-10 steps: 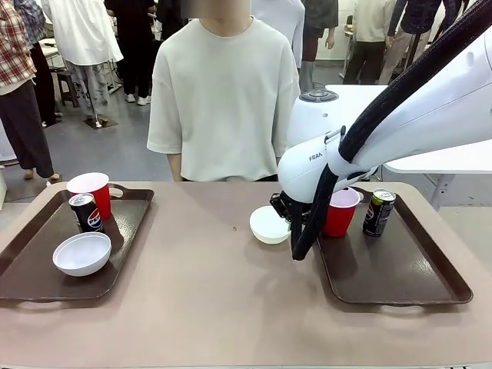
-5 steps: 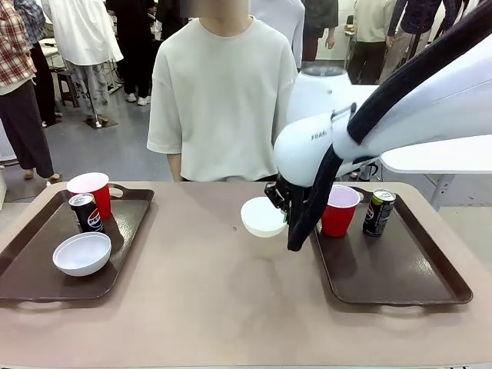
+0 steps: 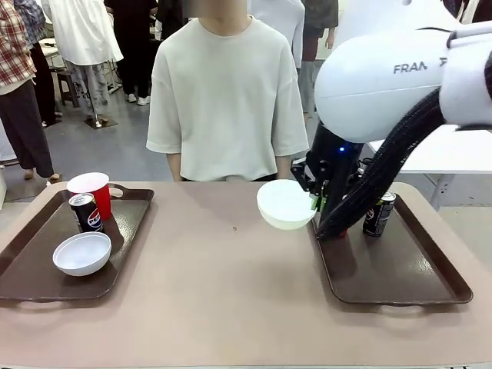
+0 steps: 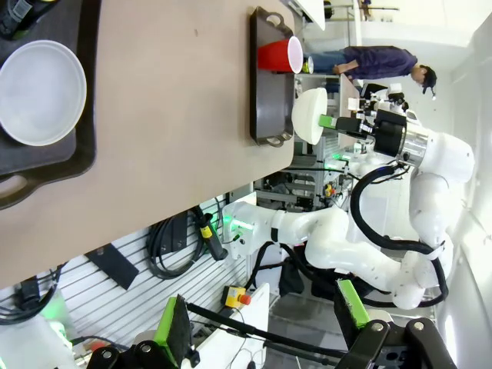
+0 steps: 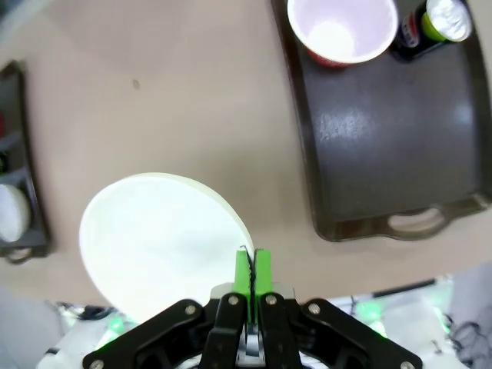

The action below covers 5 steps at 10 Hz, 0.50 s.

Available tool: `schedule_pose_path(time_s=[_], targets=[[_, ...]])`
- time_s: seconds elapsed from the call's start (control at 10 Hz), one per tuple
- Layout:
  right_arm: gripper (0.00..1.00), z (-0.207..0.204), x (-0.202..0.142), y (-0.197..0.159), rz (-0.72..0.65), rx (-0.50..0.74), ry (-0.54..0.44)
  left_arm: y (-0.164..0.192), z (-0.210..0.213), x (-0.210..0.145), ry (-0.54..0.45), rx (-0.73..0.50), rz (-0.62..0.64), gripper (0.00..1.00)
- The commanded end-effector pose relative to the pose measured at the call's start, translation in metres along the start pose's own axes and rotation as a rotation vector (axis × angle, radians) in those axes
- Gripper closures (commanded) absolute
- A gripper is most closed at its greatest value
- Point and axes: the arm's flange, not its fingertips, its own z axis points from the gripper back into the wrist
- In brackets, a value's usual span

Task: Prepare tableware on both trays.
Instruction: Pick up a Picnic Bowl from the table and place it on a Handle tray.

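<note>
My right gripper (image 3: 317,201) is shut on the rim of a white bowl (image 3: 286,204). It holds the bowl tilted in the air, just left of the right tray (image 3: 400,270). The right wrist view shows the green pads (image 5: 251,273) pinching the bowl (image 5: 161,238) over the table. A red cup (image 5: 342,31) and a dark can (image 5: 434,23) stand at that tray's (image 5: 384,146) far end. The left tray (image 3: 38,265) carries a white bowl (image 3: 81,254), a can (image 3: 85,212) and a red cup (image 3: 91,191). My left gripper (image 4: 261,323) is open and high up, out of the front view.
A person in a pale T-shirt (image 3: 227,100) stands at the table's far edge, hands out of sight. Bare tabletop (image 3: 207,284) lies between the two trays. The near half of the right tray is bare.
My right arm has lifted the bowl off the table and carried it up and to the right, toward the right tray. The left tray's things have not moved.
</note>
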Motion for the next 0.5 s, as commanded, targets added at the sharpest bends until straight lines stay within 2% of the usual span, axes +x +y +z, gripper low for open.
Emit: schedule_pose_path(time_s=[0.0,0.1,0.3,0.4], targets=[[0.98,-0.001,0.001,0.002,0.001,0.006,0.006,0.001,0.000,0.000,-0.006,-0.020,-0.018,0.00],[0.98,-0.009,0.010,-0.023,0.117,-0.030,0.109,0.001,0.000,0.000,-0.006,-0.020,-0.018,0.00],[0.98,-0.004,0.029,-0.075,0.264,-0.037,0.160,0.001,0.000,0.000,-0.006,-0.020,-0.018,0.00],[0.98,-0.011,0.038,-0.092,0.280,-0.026,0.165,0.001,0.000,0.000,-0.006,-0.020,-0.018,0.00]])
